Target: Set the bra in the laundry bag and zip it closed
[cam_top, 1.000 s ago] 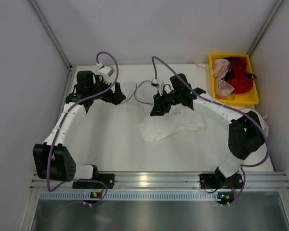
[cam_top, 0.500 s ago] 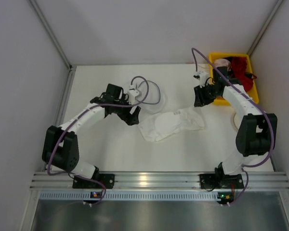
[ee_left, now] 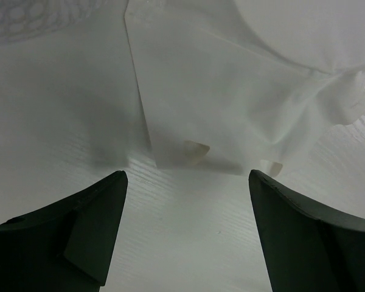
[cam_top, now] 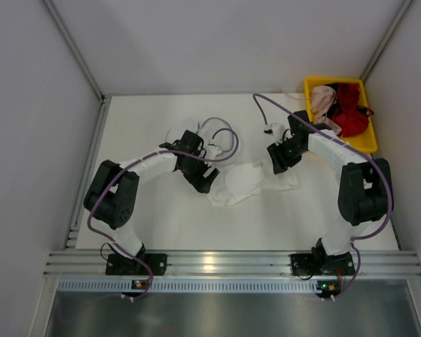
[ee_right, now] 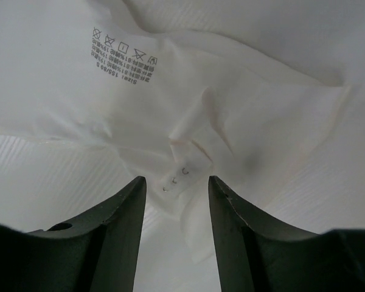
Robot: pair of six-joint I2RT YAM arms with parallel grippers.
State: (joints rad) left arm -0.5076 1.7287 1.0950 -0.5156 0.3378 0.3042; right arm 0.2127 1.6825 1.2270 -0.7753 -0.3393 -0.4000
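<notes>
1. Left claw (ee_left: 187, 182) hangs wide open and empty, low over the table (cam_top: 161, 225). The edge of the bra (cam_top: 247, 181) lies straight ahead at its 12 o'clock.
2. The right claw (ee_right: 176, 180) stands narrower, about half open. The bra's hook tab (ee_right: 184, 172) lies between its tips, but neither jaw presses on it, so I count nothing as held.
3. The bra lies crumpled at the table's middle, with the laundry bag (ee_left: 24, 17) just beside it at its 10 o'clock.
4. I judge the step in hand to be taking the bra by both ends. I'd bring the left claw down until one jaw slides under the band, then shut on the band and not the padded cup. The right should bite past the thin tab, which could slip free.
5. Overhead I see both arms closing on the bra, and the yellow bin (cam_top: 309, 105) at the table's 1 o'clock. Only the left wrist view shows the bag's mesh, and only the right shows the care label (ee_right: 123, 58). No view shows me the zip.
</notes>
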